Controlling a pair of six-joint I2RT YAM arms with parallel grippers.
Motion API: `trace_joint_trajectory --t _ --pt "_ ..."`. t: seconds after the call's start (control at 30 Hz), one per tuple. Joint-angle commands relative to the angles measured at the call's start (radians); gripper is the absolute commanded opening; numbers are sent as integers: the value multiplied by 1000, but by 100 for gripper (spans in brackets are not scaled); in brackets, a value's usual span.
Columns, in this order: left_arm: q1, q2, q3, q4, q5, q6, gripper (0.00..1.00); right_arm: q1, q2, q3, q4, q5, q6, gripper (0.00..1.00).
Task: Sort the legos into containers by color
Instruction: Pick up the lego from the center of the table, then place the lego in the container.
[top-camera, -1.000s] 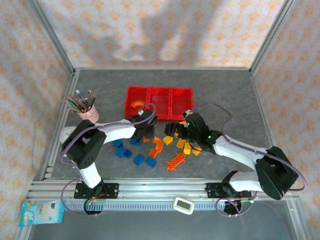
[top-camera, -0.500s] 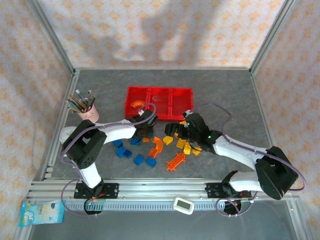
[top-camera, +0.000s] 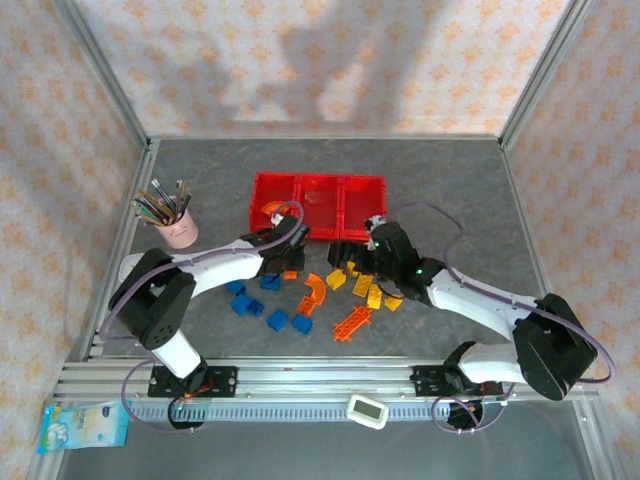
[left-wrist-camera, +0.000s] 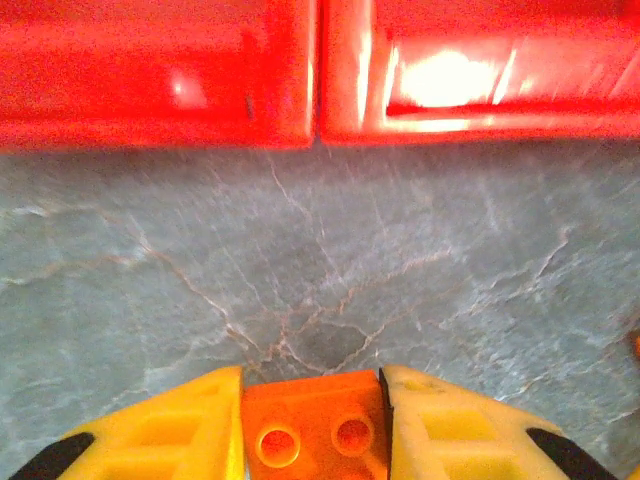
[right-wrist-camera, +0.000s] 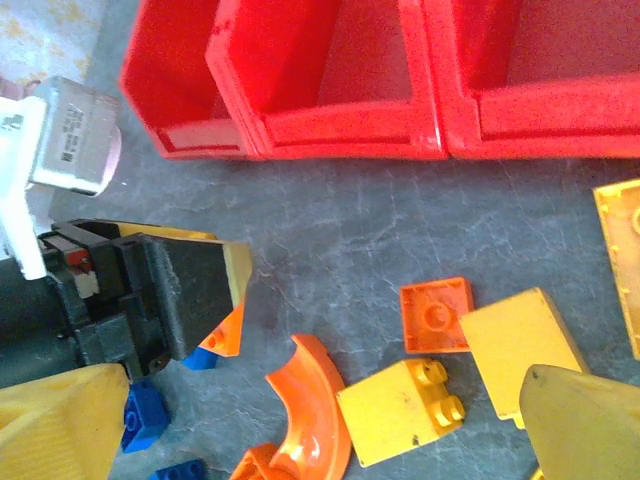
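Across the grey table (top-camera: 450, 180), three joined red bins (right-wrist-camera: 340, 135) stand in a row at the back. The left one has a single curved orange piece (top-camera: 271, 210) in it. I see nothing in the other two, though not every corner is in view.

Just in front of them the loose bricks (top-camera: 370, 292) lie scattered between the arms in blue, orange and yellow. The right claw (right-wrist-camera: 330, 420) hangs over the yellow and orange ones with its jaws wide apart, holding nothing.

The left claw (left-wrist-camera: 312, 430) is clamped on a small orange brick (left-wrist-camera: 315, 435), near the bins' front wall where the left and middle bins meet. I can't tell whether the brick is clear of the table.

The bricks look light, hard and stiff, with glossy sides that could slip. I'd judge a pinch across two flat opposite sides suits them best, as here, rather than on the studs. The curved ones offer less flat face, so they probably want holding across their thickness.
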Motion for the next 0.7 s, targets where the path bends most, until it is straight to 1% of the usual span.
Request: trace_joint_trajectory --t 0.0,0.13,0.3,0.43,0.57,0.67 --pt "34 -72 9 -39 -60 -8 34 -5 -24 52 9 0 4 100" --pt "94 -102 75 -53 -94 20 33 -5 -2 78 33 5 6 100" --pt "181 -60 194 -32 -109 48 32 -6 42 119 50 29 34 100" --pt "236 33 313 -6 -98 67 32 -8 67 144 57 58 32 100" --pt "265 145 430 20 -91 90 32 -20 78 152 67 64 28 100" --pt "286 245 537 -16 -106 91 32 -28 85 160 65 63 26 100"
